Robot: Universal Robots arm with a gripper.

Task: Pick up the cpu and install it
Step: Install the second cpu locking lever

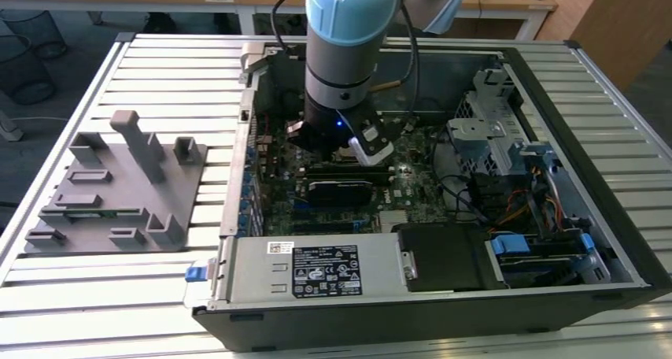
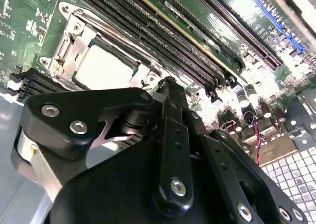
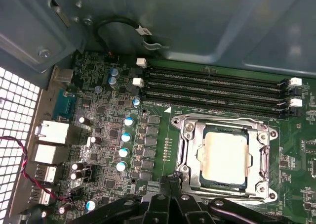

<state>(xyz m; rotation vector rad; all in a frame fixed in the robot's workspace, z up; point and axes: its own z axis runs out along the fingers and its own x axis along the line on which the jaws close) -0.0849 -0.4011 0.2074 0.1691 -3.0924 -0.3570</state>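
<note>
On the exterior view's left, a grey moulded fixture point(image 1: 116, 190) with upright posts and shallow pockets sits on the ribbed white slatted tabletop point(image 1: 105, 296). To its right lies the open black computer case point(image 1: 420, 312), its metal walls framing a green motherboard point(image 1: 278, 178) dense with small parts. The arm point(image 1: 341, 52), pale blue above and grey below, reaches down into the case over the board.

In the first wrist view, silver-topped capacitors point(image 3: 128, 121) dot the board, long black memory slots point(image 3: 212, 85) run in parallel rows, and a square metal-framed socket point(image 3: 224, 157) lies below them. The cpu point(image 3: 224, 155) rests inside that socket, flat, its pale matte silver top rimmed by a thin darker edge; in the second wrist view it point(image 2: 101, 66) looks the same, seated in the frame.

The black tool point(image 3: 170, 184) hangs just beside the socket's edge, apart from the cpu, its fingers point(image 2: 170, 120) pressed together and holding nothing. Around the socket, the memory slots crowd one side closely, while the case's grey wall point(image 3: 197, 26) stands well beyond them.
</note>
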